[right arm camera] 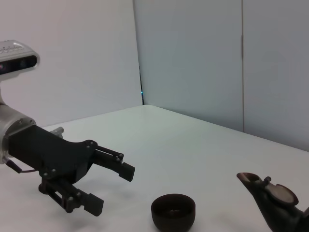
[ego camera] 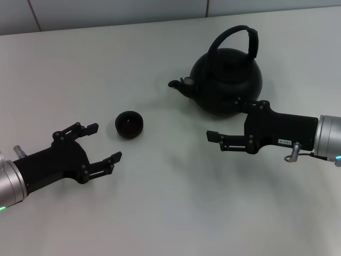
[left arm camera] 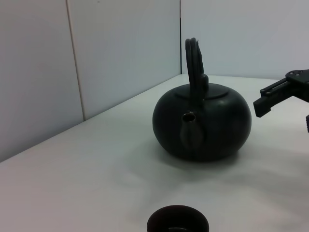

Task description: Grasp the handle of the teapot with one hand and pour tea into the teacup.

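Note:
The matte-black teapot (ego camera: 226,80) stands upright at the back right, its spout pointing left and its arched handle (ego camera: 234,34) standing free above it. The small black teacup (ego camera: 129,124) sits left of it, apart. My right gripper (ego camera: 229,120), with a white label and metal ring, is open and empty just in front of the teapot, beside the upper part of the body and below the top of the handle. My left gripper (ego camera: 104,142) is open and empty, just in front-left of the teacup. The left wrist view shows the teapot (left arm camera: 203,123), handle (left arm camera: 194,60) and teacup (left arm camera: 177,220).
The table (ego camera: 170,202) is a plain white surface, with a pale wall (ego camera: 106,10) along its back edge. The right wrist view shows the left gripper (right arm camera: 111,188), the teacup (right arm camera: 173,210) and the teapot's spout (right arm camera: 270,195).

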Robot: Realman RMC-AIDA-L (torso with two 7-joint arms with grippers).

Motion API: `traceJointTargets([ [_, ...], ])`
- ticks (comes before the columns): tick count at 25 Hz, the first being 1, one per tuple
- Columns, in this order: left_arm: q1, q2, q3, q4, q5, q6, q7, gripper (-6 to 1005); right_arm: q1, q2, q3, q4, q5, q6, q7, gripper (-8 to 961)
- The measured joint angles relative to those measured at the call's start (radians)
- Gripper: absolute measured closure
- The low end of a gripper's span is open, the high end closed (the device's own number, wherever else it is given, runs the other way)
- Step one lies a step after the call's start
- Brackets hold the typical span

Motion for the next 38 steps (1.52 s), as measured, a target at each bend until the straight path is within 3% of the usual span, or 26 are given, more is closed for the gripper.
traceJointTargets([
  [38, 0.011, -0.001, -0.025, 0.000, 0.000, 0.006, 0.001, 142, -0.003, 0.001, 0.000, 0.000, 0.008, 0.002, -0.007, 128],
])
